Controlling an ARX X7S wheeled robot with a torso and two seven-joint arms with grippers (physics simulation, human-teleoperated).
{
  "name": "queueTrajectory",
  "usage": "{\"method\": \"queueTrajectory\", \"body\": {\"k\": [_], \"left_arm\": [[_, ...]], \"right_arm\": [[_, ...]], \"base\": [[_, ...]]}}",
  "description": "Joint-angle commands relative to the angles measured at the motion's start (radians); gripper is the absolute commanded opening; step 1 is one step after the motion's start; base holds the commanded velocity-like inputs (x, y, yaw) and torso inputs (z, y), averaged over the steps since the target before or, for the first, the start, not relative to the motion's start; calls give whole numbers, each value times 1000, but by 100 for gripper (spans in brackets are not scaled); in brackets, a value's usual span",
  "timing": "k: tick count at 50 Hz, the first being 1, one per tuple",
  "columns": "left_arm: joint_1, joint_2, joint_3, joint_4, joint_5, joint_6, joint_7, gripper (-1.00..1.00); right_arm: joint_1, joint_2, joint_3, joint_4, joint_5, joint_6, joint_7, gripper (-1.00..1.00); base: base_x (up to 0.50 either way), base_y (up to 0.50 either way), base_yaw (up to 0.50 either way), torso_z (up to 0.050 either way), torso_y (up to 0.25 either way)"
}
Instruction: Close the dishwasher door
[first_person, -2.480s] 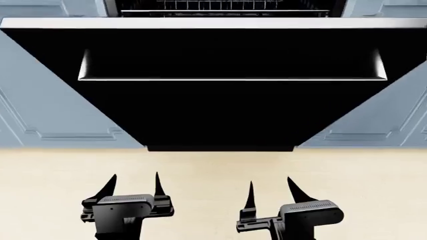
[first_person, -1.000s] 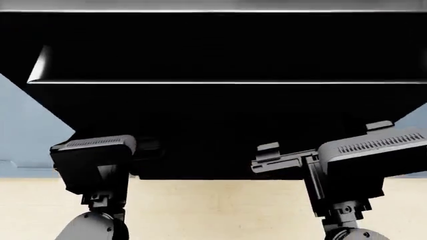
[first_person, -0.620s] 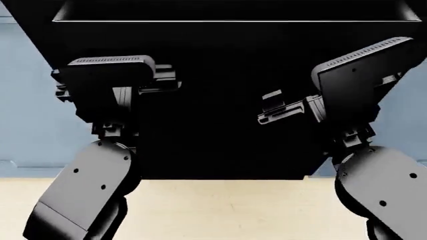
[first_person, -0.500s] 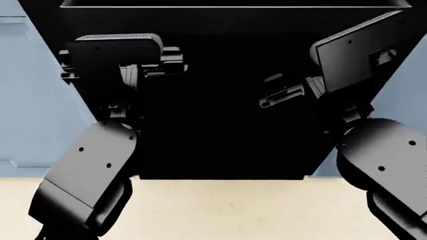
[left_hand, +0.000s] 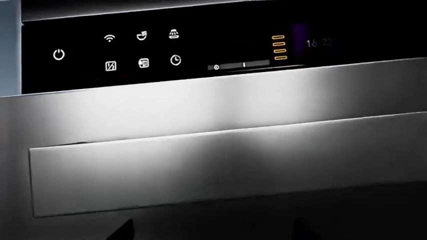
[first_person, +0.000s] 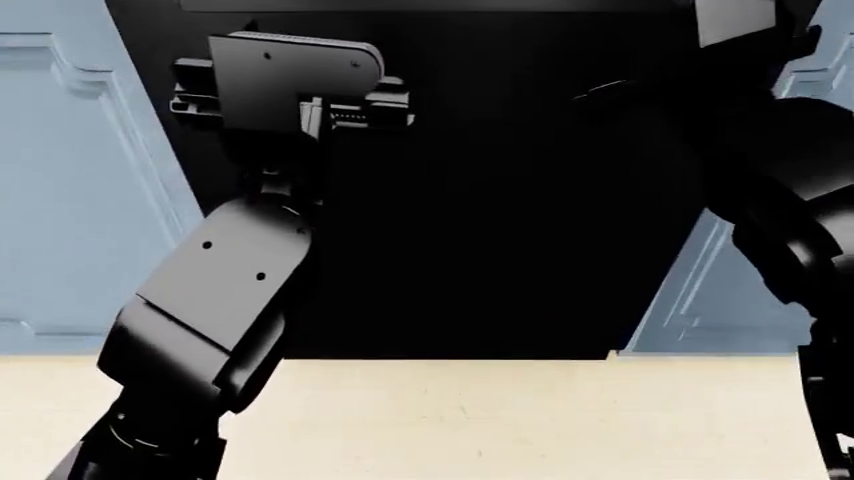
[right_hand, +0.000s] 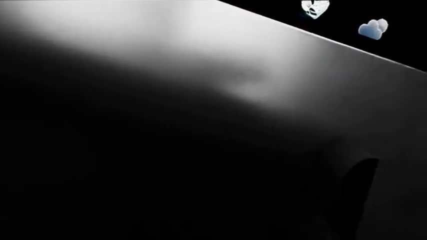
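The dishwasher door (first_person: 507, 200) is a glossy black panel that fills the middle of the head view and stands steep. My left gripper (first_person: 287, 75) is raised against its upper left part, fingers pointing at the panel. In the left wrist view the left gripper (left_hand: 215, 232) is open, with two dark fingertips (left_hand: 127, 230) wide apart just below the silver handle slot (left_hand: 220, 170). A black strip with lit control icons (left_hand: 143, 50) lies above it. My right gripper (first_person: 734, 15) is at the door's upper right, mostly cut off. In the right wrist view one dark finger (right_hand: 355, 200) shows close to the door's surface (right_hand: 200, 75).
Blue-grey panelled cabinet doors flank the dishwasher on the left (first_person: 67, 200) and on the right (first_person: 747, 300). Beige floor (first_person: 507, 420) runs along the bottom of the head view. My left forearm (first_person: 214, 300) and right forearm (first_person: 787, 200) stand in front of the door's sides.
Both arms have risen along the door, and the door has swung up from a low slant to steep. The right gripper has slid almost out of the head view's top.
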Motion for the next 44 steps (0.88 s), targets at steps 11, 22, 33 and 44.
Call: {"method": "queueTrajectory", "body": {"k": [11,22,33,44], "left_arm": [[-54,-21,63,-15,5,-119,41,100],[-86,-26,80,1,-18,-267,23,100],[-100,-23,80,6,-34,-343,4,100],[-49,9,12,-1,-22,-217,-58,100]], "right_arm": [[194,-116,-26,769,-204,-275,-82,100],[292,-251,-27,1256,-316,-499,-145,100],[280,-261,75,1256,-415,-452,-142,100],[47,-172,133,680,-385,-178,-143,100]], "base": [[0,0,0,0,0],[17,0,5,0,0],[37,0,20,0,0],[32,-1,16,0,0]]}}
